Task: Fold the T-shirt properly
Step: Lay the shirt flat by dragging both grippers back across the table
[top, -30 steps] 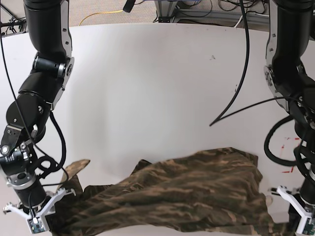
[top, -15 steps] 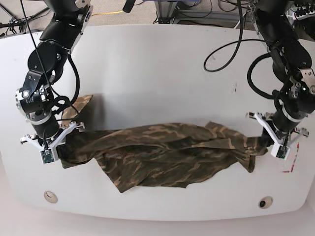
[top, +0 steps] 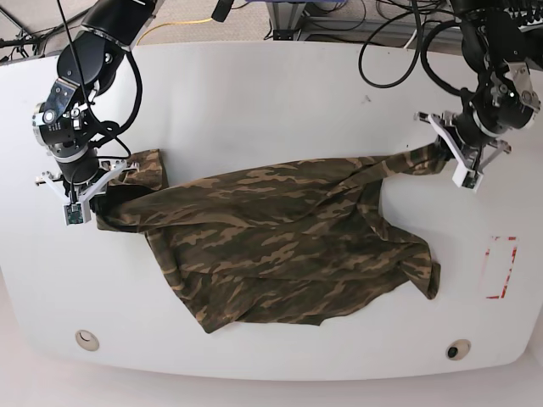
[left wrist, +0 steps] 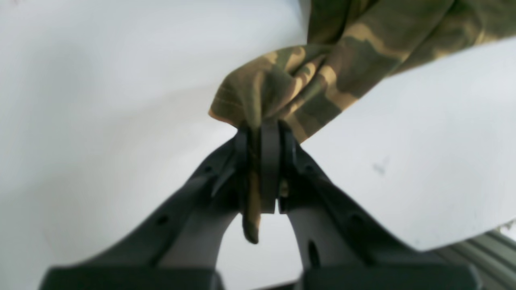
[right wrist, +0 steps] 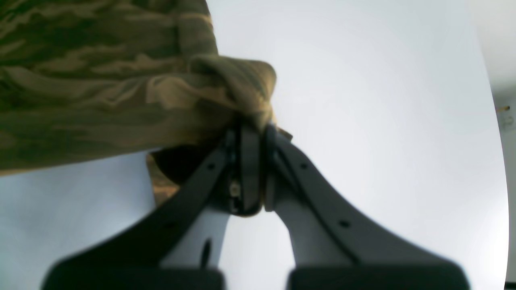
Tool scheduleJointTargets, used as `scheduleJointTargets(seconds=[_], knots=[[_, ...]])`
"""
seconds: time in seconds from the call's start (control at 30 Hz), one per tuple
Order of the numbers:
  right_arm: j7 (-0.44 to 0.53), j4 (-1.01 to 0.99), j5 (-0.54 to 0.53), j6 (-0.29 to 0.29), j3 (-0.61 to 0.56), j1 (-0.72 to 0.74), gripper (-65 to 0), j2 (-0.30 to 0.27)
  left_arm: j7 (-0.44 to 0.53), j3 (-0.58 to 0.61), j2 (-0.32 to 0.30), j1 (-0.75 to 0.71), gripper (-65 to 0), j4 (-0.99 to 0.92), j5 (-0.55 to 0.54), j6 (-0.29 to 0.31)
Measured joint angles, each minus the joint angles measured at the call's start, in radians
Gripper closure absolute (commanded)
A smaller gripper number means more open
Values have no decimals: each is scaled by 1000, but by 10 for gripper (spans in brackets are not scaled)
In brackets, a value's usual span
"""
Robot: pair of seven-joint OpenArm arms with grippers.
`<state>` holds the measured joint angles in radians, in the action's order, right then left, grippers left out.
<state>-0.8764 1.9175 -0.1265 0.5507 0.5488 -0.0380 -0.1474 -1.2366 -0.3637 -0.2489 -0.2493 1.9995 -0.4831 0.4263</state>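
The camouflage T-shirt (top: 288,246) lies stretched across the middle of the white table (top: 271,110), its lower part spread toward the front edge. My left gripper (top: 448,154), on the right of the base view, is shut on a bunched end of the cloth. In the left wrist view its jaws (left wrist: 262,131) pinch a fold of the T-shirt (left wrist: 322,72), with a strip hanging between the fingers. My right gripper (top: 92,200), on the base view's left, is shut on the opposite end. In the right wrist view its closed jaws (right wrist: 252,131) clamp a wad of the T-shirt (right wrist: 100,92).
A red-outlined rectangle (top: 501,267) is marked on the table at the right. Two round holes (top: 85,339) (top: 458,349) sit near the front edge. Black cables (top: 399,51) hang over the far right, and a yellow cable (top: 174,25) lies behind the table.
Both grippers have moved toward the far side of the table and further apart, dragging the T-shirt with them. The cloth is now pulled wider and lies flatter.
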Motion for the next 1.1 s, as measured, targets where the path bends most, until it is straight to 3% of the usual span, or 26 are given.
scheduleJointTargets(seconds=[0.3,0.97,1.03,1.1], knots=[[4,-1,-8,3,61,-92,0,1,6,5,-1,-168,-6,0,-8,1],[-5,-4,-8,8,151,-205,-6,26,15,6,-26,-367,-6,-5,-19,1],[-10,-4,-9,8,151,-205,-55,27,14,5,-24,-371,-6,-6,-15,1],[-4,-3,-9,7,153,-204,-163,28,29,5,-26,-375,-6,-6,-16,1]])
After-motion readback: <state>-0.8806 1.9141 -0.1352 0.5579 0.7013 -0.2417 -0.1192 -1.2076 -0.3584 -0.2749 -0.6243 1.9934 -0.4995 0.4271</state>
